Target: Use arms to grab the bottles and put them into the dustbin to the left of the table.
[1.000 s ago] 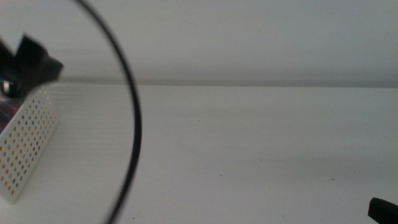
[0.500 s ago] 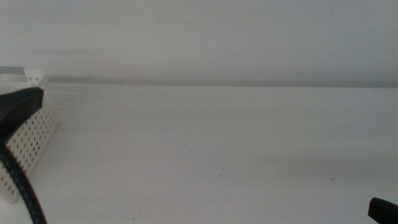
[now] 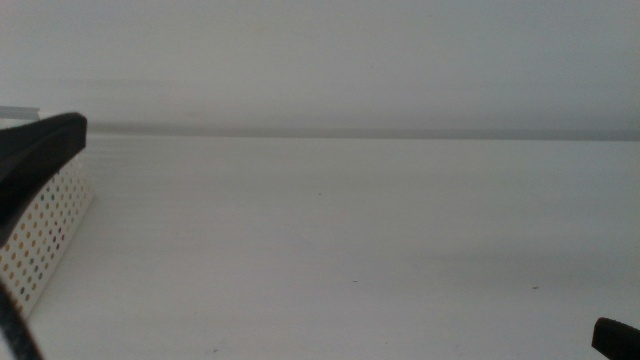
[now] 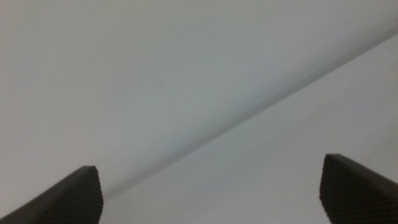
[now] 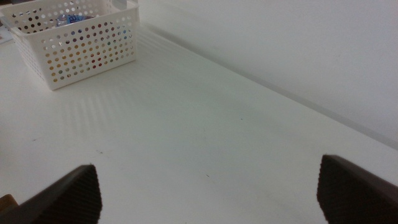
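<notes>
Left gripper (image 4: 211,193), jaws spread wide and empty, is hanging beside the perforated dustbin (image 5: 93,46); right gripper (image 5: 208,193), equally open, is waiting over the table (image 5: 205,130). A blue-labelled bottle (image 5: 68,20), probably light and slippery, is lying inside.

A bare test setup is suggested by the plain white table (image 5: 205,124) and blank wall (image 3: 330,60).
</notes>
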Motion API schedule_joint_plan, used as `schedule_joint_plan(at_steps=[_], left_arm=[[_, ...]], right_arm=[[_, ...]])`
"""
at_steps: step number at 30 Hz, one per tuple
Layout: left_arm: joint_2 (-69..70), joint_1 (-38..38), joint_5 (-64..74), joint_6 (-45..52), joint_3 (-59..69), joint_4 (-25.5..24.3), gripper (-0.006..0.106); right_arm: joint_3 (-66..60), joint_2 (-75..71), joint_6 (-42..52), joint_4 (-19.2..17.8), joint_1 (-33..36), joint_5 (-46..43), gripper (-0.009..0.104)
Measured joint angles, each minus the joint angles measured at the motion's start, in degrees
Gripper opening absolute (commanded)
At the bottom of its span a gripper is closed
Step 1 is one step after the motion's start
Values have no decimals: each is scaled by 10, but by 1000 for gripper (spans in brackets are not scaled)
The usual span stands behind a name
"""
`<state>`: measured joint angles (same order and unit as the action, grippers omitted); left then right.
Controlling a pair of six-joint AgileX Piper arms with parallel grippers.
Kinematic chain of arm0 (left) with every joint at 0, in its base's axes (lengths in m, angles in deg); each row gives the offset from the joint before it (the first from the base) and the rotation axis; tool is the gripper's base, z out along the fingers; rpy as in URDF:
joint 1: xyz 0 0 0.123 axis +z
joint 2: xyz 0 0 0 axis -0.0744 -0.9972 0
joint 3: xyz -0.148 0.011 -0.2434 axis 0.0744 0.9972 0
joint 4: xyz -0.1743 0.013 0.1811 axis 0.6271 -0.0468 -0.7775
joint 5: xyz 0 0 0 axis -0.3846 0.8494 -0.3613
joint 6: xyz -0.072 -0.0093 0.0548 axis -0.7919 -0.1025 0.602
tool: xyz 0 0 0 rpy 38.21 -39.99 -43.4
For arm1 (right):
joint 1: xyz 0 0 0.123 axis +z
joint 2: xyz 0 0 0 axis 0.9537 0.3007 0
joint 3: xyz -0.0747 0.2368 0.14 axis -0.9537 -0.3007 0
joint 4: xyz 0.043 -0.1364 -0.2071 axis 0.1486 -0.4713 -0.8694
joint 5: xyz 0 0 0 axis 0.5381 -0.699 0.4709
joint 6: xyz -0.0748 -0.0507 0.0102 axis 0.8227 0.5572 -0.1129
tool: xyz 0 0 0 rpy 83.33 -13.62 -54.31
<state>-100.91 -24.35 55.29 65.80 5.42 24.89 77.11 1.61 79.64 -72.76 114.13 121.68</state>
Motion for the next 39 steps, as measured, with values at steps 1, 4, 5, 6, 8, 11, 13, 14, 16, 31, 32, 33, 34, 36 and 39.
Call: schedule_joint_plan(at_steps=[1, 4, 5, 6, 8, 11, 13, 14, 16, 31, 32, 33, 34, 36, 39], left_arm=[[1, 0, -9, 11, 1, 7, 94], [5, 9, -22, 33, 2, 33, 94], [5, 16, -23, 43, 2, 43, 94], [5, 23, -24, 54, 2, 52, 94], [5, 38, -24, 81, 3, 77, 94], [5, 52, -26, 110, 3, 102, 94], [5, 54, -31, 118, 3, 105, 94], [6, 54, -38, 121, 3, 107, 94], [6, 54, -50, 122, 3, 109, 94], [51, 100, -164, 125, 125, 110, 94], [62, 113, -165, 125, 148, 110, 94], [74, 127, -167, 125, 171, 110, 94], [85, 139, -167, 125, 189, 110, 94], [115, 169, -168, 125, 231, 110, 94], [160, 212, -169, 125, 286, 110, 94]], right_arm=[[0, 0, 0, 0, 0, 0, 93], [0, 0, 0, 0, 0, 0, 93], [0, 0, 0, 0, 0, 0, 93], [0, 0, 0, 0, 0, 0, 93], [0, 0, 0, 0, 0, 0, 93], [0, 0, 0, 0, 0, 0, 93], [0, 0, 0, 0, 0, 0, 93], [0, 0, 0, 0, 0, 0, 93], [0, 0, 0, 0, 0, 0, 93], [-84, -55, 0, 0, -3, -38, 93], [-103, -67, 0, -2, -10, -40, 93], [-121, -78, 0, -3, -19, -41, 93], [-138, -89, 0, -3, -32, -41, 93], [-164, -106, -1, -4, -66, -42, 93], [-200, -133, -2, -4, -135, -53, 93]])
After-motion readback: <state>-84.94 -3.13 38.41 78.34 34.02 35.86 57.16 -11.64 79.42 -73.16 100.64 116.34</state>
